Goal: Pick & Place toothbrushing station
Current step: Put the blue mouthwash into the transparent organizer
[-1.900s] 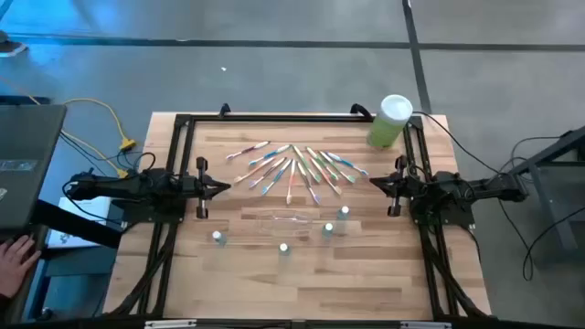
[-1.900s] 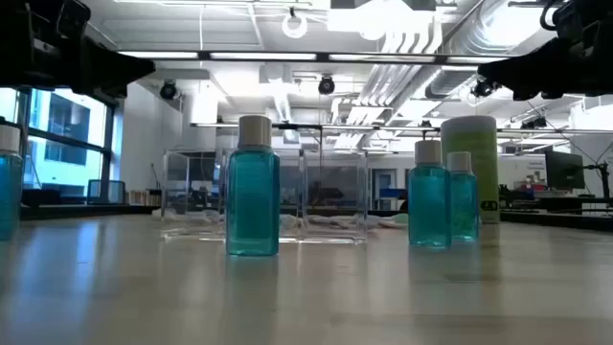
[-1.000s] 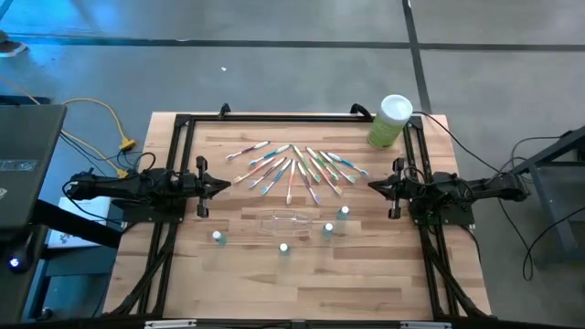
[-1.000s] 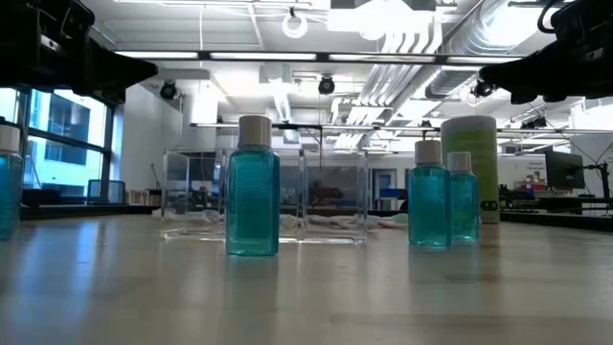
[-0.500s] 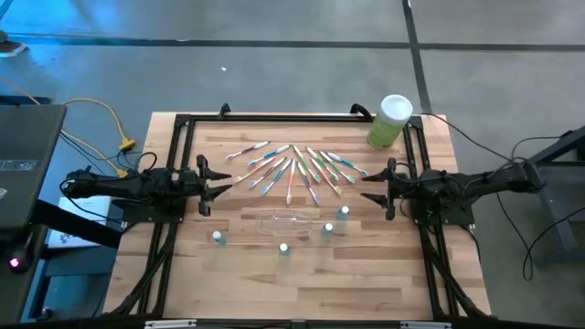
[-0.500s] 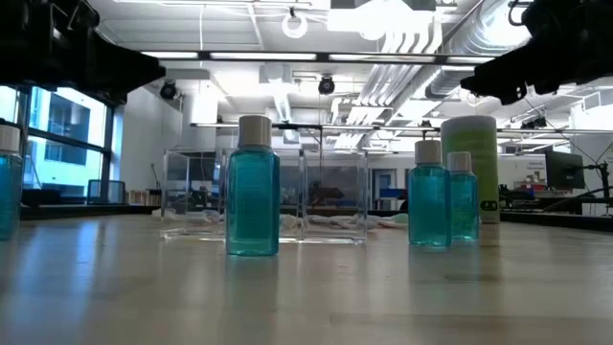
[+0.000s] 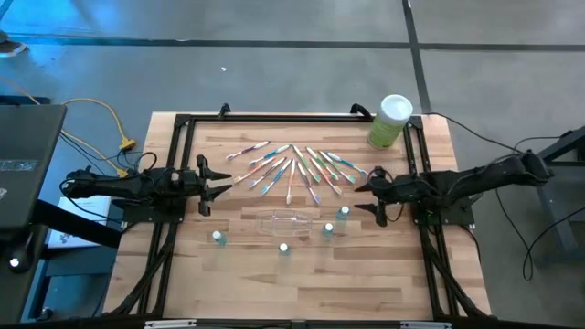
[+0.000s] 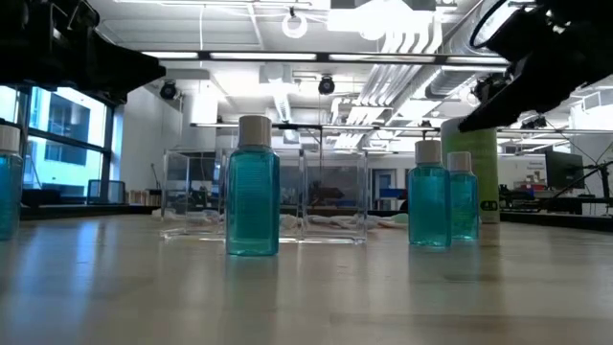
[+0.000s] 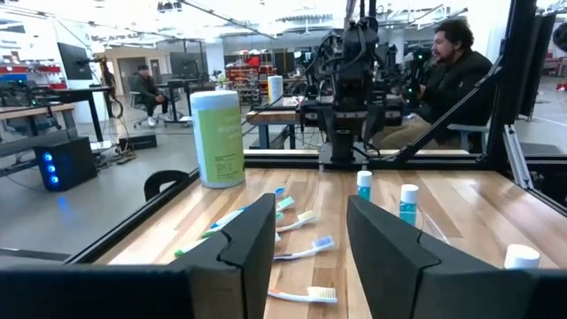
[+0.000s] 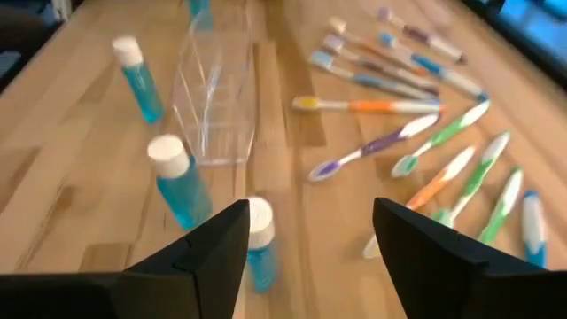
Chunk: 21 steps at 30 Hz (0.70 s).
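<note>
Both grippers are open and hold nothing; the right gripper [image 7: 367, 192] hovers beside the fanned toothbrushes [image 7: 292, 169], the left gripper [image 7: 218, 178] waits at the table's left; the clear holder [image 7: 283, 222] stands among four blue bottles [image 7: 343, 213]

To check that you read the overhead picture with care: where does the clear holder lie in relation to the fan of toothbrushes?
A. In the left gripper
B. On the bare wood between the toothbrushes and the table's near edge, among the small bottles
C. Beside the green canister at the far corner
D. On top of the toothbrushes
B: the clear holder lies on bare wood, apart from the toothbrushes, with small bottles around it.
</note>
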Each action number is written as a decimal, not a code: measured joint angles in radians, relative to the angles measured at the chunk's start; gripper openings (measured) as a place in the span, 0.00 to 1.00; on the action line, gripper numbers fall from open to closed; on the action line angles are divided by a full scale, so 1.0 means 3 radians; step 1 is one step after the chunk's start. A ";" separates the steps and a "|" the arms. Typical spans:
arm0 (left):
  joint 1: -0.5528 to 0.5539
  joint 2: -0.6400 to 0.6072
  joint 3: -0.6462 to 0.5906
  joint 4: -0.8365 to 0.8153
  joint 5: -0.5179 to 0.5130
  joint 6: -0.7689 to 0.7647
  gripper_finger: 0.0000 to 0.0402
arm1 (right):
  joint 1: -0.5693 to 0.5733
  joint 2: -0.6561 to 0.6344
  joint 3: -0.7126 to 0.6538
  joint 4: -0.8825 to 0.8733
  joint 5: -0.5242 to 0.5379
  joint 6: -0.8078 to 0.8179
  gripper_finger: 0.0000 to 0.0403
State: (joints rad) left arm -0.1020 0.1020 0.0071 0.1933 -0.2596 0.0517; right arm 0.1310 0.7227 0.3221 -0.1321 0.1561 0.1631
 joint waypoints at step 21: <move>-0.0001 0.0000 0.0000 -0.0002 0.0004 -0.0058 0.34 | 0.0429 0.0467 0.0000 0.0358 0.0269 -0.0091 0.57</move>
State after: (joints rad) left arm -0.1024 0.1020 0.0071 0.1928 -0.2584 0.0344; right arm 0.2597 0.8627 0.3222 -0.0246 0.2367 0.1358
